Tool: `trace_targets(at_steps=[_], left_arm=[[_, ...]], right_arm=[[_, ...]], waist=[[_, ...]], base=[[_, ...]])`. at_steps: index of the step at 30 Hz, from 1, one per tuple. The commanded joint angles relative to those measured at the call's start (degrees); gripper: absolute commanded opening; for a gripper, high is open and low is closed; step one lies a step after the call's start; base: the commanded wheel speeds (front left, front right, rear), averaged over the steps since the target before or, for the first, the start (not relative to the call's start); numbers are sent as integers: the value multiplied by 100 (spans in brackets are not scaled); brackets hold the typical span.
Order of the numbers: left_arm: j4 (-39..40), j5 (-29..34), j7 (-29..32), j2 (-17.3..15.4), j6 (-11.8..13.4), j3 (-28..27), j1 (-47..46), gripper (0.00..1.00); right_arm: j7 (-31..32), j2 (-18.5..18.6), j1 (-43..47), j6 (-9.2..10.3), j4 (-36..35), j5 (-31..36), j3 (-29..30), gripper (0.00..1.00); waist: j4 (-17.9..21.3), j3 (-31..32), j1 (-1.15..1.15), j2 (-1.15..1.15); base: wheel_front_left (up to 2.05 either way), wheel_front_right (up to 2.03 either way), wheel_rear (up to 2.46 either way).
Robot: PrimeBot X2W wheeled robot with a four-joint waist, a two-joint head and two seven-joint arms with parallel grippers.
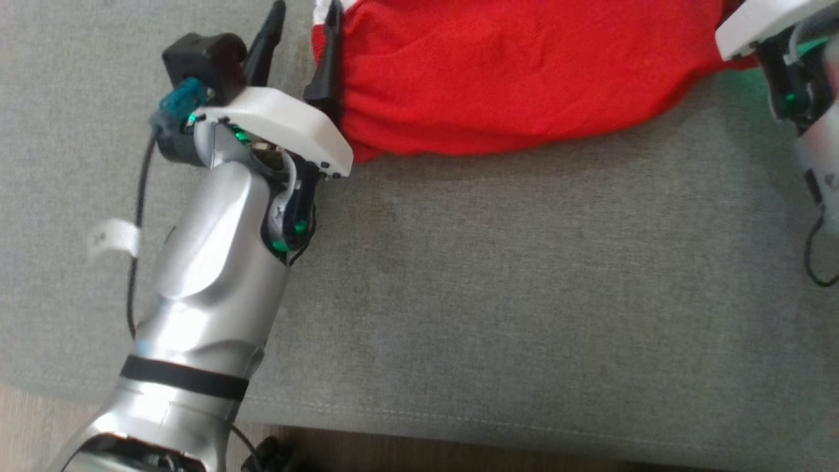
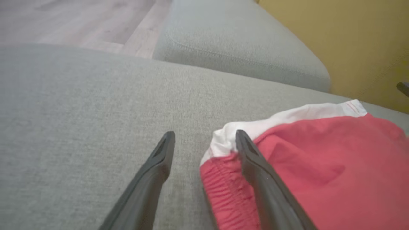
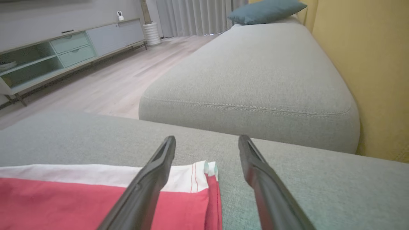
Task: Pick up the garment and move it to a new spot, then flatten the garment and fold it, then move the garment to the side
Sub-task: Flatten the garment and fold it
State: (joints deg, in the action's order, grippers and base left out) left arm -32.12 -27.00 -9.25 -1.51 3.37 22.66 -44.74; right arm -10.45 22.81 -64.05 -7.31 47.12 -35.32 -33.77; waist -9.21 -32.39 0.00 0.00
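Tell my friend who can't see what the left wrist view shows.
The left gripper is open above a grey sofa cushion, one dark finger over the corner of a red garment with a white band, the other over bare cushion. Behind are another cushion, wooden floor and a yellow wall.

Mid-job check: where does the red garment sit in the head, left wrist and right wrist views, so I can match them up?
Head view: red garment at top centre, running off the top edge.
Left wrist view: lower right, its white band along the far side.
Right wrist view: lower left, corner near bottom centre.
Shared landmark: the grey cushion it lies on.
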Motion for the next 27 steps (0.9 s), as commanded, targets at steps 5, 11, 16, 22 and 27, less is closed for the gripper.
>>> trace_targets(at_steps=[5,11,16,22,27], left_arm=[[364,409,-471,-234,420,-124,227,100],[1297,935,-571,-459,827,-351,630,100],[2070,1270,-573,-586,935,-581,1110,100],[2464,1429,-574,-669,996,-741,1691,100],[2584,1491,-575,-753,1015,-786,2228,100]], right_arm=[[-424,-99,408,-18,-261,76,248,100],[-452,-187,1238,-18,-1285,688,1246,100],[-453,-506,2288,-18,-2220,1230,1979,100],[-402,-836,3340,-18,-2965,1640,2449,100],[-89,-1122,4182,-18,-3680,1917,2736,100]], waist=[[198,222,0,0],[451,473,0,0],[668,741,0,0],[878,1055,0,0],[1016,1239,0,0]], base=[[0,0,0],[0,0,0],[0,0,0],[0,0,0],[0,0,0]])
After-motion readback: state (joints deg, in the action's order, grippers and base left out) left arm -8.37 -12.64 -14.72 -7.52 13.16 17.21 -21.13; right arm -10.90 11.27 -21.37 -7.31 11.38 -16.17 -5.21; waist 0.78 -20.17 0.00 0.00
